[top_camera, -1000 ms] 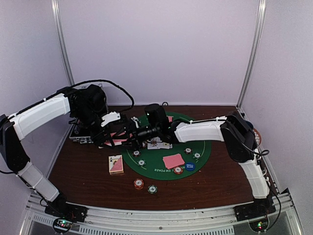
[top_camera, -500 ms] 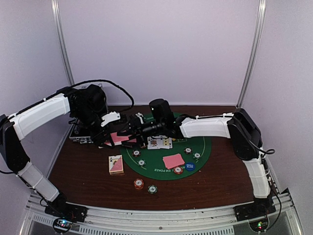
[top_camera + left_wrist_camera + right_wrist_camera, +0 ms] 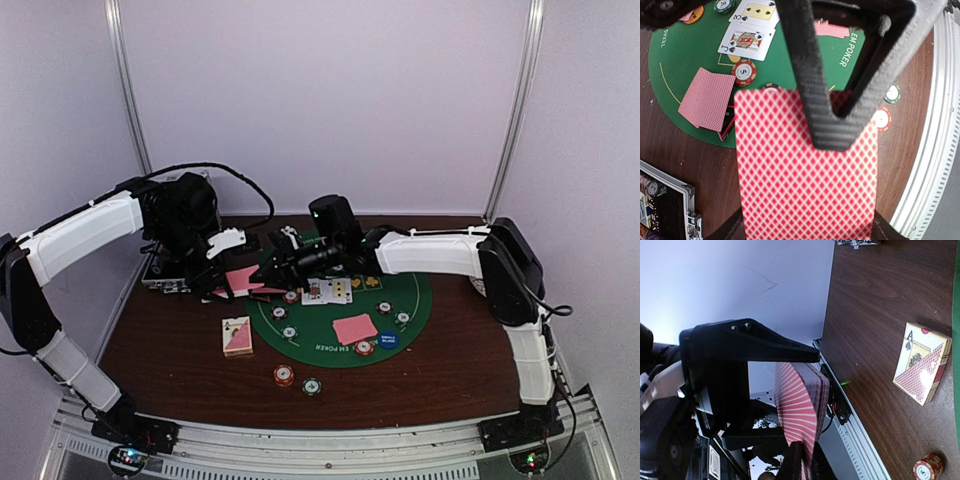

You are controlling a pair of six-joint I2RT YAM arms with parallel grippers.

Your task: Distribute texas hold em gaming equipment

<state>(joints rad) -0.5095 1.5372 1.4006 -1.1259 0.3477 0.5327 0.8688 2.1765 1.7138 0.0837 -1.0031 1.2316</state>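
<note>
Up over the left edge of the green mat (image 3: 405, 300), the left gripper (image 3: 831, 142) was clamped tight on the deck (image 3: 800, 200), its pink backs facing the wrist camera. The right gripper (image 3: 802, 462) had its fingers almost together, pinching the deck's outer edge; whether it had one card or several could not be told. On the mat lay two face-up cards (image 3: 327, 291), several face-down cards (image 3: 354, 328) and a blue disc (image 3: 388, 340). A card box (image 3: 237, 336) and two chips (image 3: 284, 376) sat on the wooden table (image 3: 170, 350) nearby.
</note>
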